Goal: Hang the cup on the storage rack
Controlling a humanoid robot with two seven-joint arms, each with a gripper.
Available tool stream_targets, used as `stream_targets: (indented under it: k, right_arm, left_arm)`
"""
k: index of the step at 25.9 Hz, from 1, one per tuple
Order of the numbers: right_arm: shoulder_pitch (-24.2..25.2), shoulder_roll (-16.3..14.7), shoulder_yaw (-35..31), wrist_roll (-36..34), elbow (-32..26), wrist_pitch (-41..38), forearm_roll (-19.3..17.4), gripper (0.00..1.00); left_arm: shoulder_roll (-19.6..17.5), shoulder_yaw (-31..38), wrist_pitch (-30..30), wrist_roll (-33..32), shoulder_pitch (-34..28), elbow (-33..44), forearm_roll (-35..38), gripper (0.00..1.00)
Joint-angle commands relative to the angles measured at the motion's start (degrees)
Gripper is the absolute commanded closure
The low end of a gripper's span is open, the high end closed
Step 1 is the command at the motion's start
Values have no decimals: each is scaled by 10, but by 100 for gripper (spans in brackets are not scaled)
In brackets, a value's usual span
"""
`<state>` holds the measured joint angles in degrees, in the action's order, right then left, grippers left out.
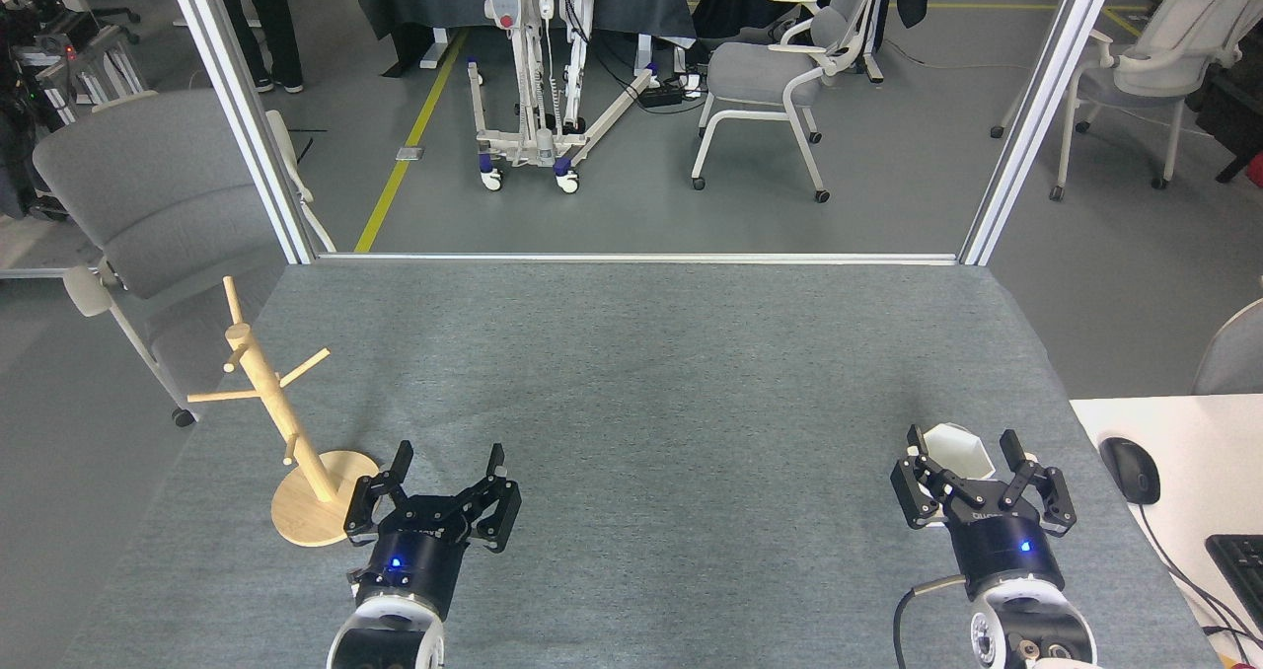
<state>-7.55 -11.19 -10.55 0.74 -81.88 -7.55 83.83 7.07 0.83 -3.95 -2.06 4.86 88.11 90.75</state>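
Above the seemingly empty cup (955, 449), the right end effector (965, 447) is spread; left end effector (449, 460) likewise.

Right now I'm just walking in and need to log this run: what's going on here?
A two-armed robot is starting to hang a cup on a rack. Its right gripper, jaws open, is above the white cup on the table's right side, not visibly closed on it. The left gripper hovers open beside the wooden storage rack, whose pegs are all bare.

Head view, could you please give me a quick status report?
Left gripper open, empty, beside storage rack. Right gripper open above the cup, still on table. Path between them clear.
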Motion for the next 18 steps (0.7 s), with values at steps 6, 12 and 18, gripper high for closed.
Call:
stream_targets:
  k: [6,12,18]
  right_arm:
    - [1,2,1,3,-1,0,-2,0]
    - [3,-1,-8,11,-3,0,-2,0]
    - [35,-15,-54,8,6,-4,-3,0]
  left_arm:
    - [1,-26,40,-2,-2,3,-9,1]
    - [2,-34,49,-1,3,14,-10,1]
    - [2,-35,46,-1,3,19,-28,1]
